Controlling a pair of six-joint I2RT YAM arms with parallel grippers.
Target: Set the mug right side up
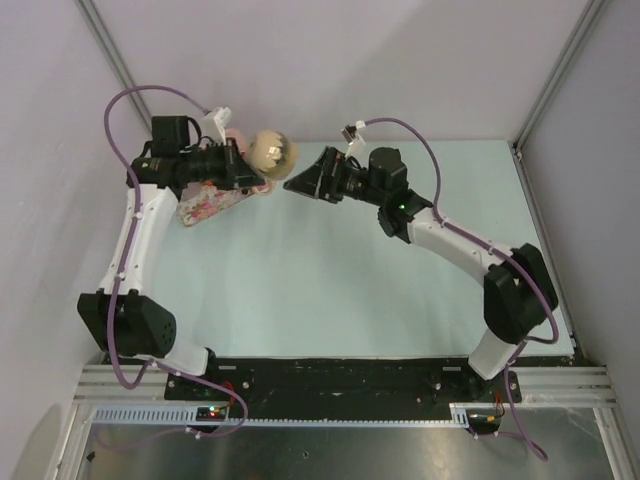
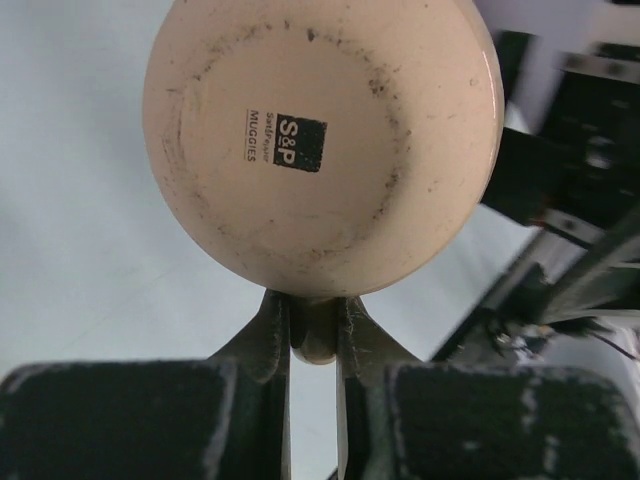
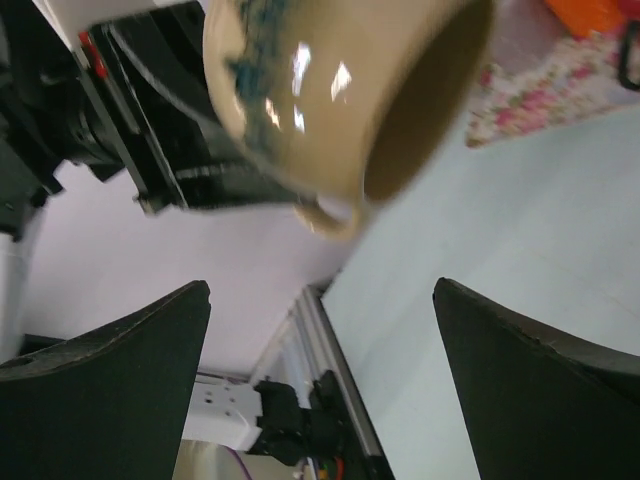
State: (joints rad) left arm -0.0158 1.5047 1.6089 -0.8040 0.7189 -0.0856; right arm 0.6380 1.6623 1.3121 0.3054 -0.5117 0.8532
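Observation:
The cream mug (image 1: 273, 152) hangs in the air at the back of the table, its side toward the top camera. My left gripper (image 1: 245, 166) is shut on the mug's handle (image 2: 315, 335), and the left wrist view shows the stamped base of the mug (image 2: 320, 140) right above the fingers. My right gripper (image 1: 300, 182) is open and empty, just right of the mug and pointing at it. In the right wrist view the mug (image 3: 340, 90) is tilted with its mouth facing down to the right, ahead of the wide-open fingers (image 3: 110, 370).
A floral cloth (image 1: 210, 205) lies on the table under the left gripper, also showing in the right wrist view (image 3: 560, 85). An orange object (image 3: 590, 15) sits beyond it. Walls close in at the back and both sides.

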